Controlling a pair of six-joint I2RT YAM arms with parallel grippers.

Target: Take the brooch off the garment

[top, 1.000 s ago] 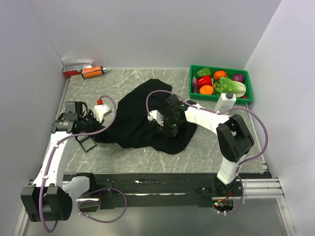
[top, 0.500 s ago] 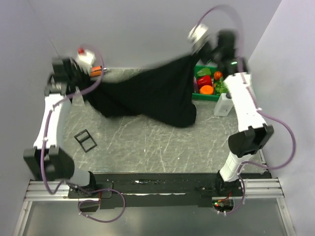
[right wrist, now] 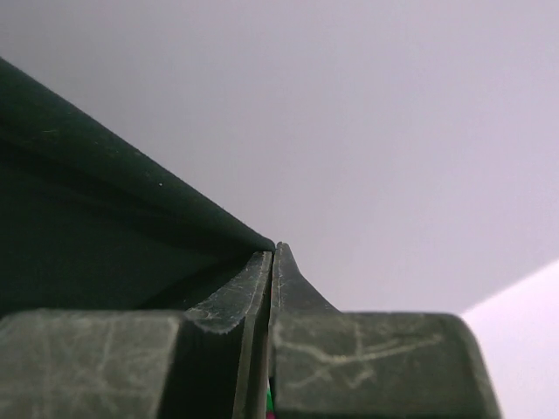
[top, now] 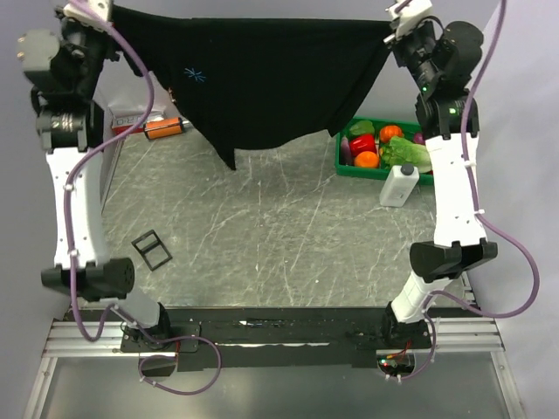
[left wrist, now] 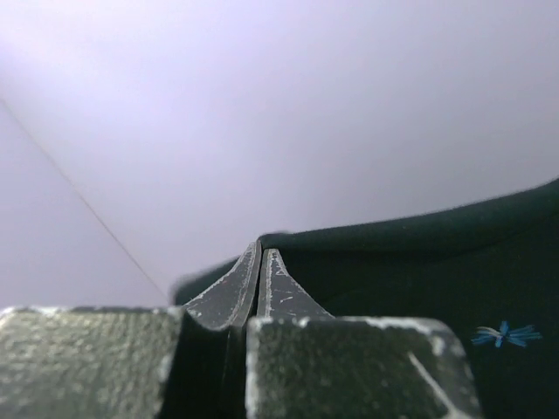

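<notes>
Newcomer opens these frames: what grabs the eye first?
The black garment, stretched like a banner high above the table between the left gripper and right gripper, both shut on its top edge. Next, its blue starburst mark toward the left, and the green bin of colourful vegetables at the table's far right.

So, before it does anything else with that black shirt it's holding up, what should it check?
1. Left gripper shut on the shirt's edge: ok.
2. Right gripper shut on the opposite edge: ok.
3. Shirt spread out between the two arms: ok.
4. Brooch in sight: not ok; only a blue mark shows on the cloth.
5. A gripper free to pull the brooch off: not ok; both are holding the shirt.
</notes>
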